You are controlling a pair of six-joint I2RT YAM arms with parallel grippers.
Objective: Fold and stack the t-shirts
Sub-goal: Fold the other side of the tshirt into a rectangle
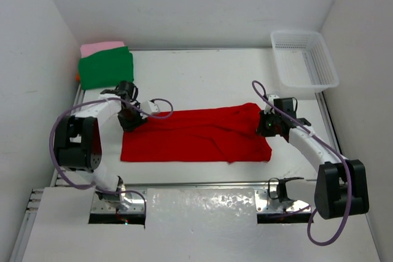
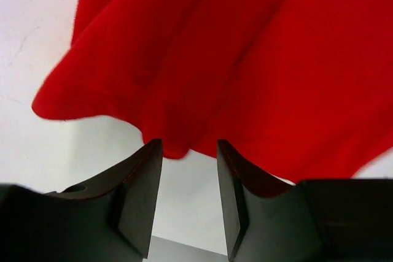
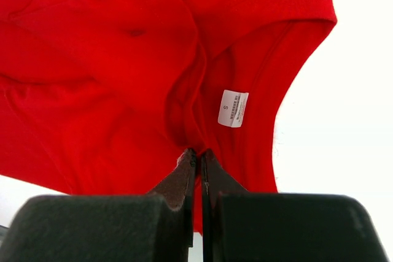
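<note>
Pinching the red t-shirt [image 1: 196, 136] by its collar, the right end effector [image 3: 199, 157] is anchoring it on the counter [image 1: 209, 78]; the left end effector [image 2: 189, 145] is hanging released at the hem, likely needing both layers squarely.

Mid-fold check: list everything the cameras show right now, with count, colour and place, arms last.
red t-shirt: 1, red, spread across the middle of the table, partly folded
size tag: 1, white, inside the red t-shirt's collar
green t-shirt: 1, green, folded, far left corner, on top of the stack
pink t-shirt: 1, light pink, under the green t-shirt, far edge showing
orange t-shirt: 1, orange, only a sliver at the stack's left side
basket: 1, white mesh, far right corner, nothing seen inside
table: 1, white, under everything
left gripper: 1, black, open, at the red t-shirt's left edge
right gripper: 1, black, shut on the red t-shirt near the collar
</note>
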